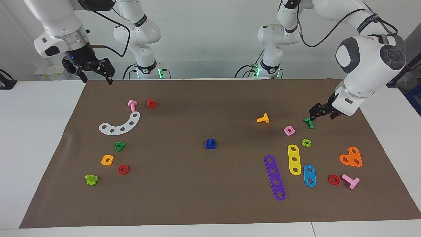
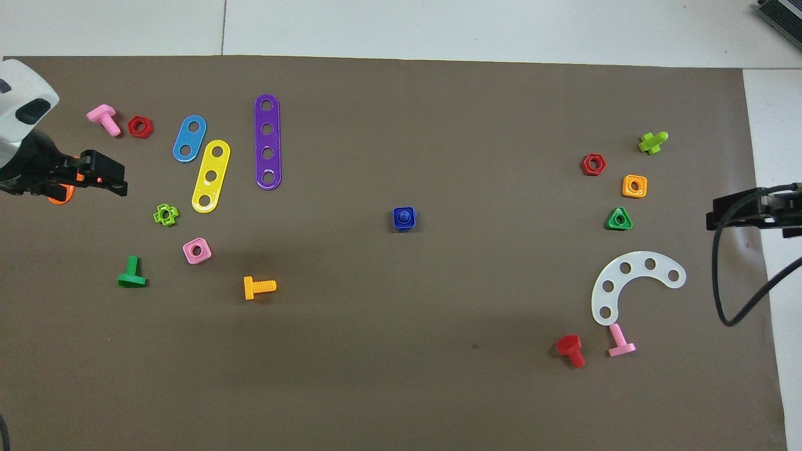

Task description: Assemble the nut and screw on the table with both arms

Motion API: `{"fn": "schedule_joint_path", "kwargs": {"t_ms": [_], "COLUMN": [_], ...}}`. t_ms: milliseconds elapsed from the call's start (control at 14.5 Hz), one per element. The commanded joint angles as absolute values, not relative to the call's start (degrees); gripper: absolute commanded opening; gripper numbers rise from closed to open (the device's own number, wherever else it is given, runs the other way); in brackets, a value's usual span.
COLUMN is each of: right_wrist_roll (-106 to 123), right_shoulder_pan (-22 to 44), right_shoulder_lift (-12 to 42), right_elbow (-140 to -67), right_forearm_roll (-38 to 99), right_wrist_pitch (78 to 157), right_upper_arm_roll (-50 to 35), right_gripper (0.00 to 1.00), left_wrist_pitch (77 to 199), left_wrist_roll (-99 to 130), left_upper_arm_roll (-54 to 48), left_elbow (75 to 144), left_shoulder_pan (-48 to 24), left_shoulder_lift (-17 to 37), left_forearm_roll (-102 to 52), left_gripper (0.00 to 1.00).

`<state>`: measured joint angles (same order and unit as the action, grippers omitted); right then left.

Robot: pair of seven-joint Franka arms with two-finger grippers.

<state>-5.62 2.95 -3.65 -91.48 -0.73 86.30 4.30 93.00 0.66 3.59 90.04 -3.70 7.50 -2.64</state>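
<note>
Screw (image 1: pixel 210 143) and nut (image 2: pixel 404 219) sit joined as one dark-blue piece in the middle of the brown table (image 1: pixel 204 204) mat. The square nut lies flat, and the screw's round shaft end stands up through its centre hole, long axis vertical; its head is hidden beneath.

Left gripper (image 1: pixel 320 112) hangs over the mat at the left arm's end of the table, holding nothing, though I cannot tell how wide its fingers stand. Right gripper (image 1: pixel 95 70) hovers over the mat's edge at the right arm's end, fingers spread and empty.
</note>
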Motion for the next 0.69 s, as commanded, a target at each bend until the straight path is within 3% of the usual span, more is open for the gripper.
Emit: {"fn": "schedule_joint_path", "kwargs": {"t_ms": [0,621], "right_wrist_roll": [-6.33,-7.03], "right_shoulder_pan": [2.81,2.81], "right_shoulder_lift": [-3.87,-4.22], "right_elbow": [-92.46,-93.08], "right_forearm_roll": [-1.40,-1.32], "right_wrist_pitch": [89.28,89.82], "right_upper_arm_roll": [3.96,3.78], "right_gripper": [1.00,1.00], "left_wrist_pitch": [91.76,92.46], "left_wrist_roll": [0.09,-0.17], "left_upper_arm_roll": [3.08,2.64], "left_elbow": [93.96,91.41], "left_shoulder_pan": [-3.43,-4.04], "left_shoulder_lift": [0.62,-1.23], "left_forearm_roll": [-1.14,1.05], "left_gripper": [0.99,1.00]}}
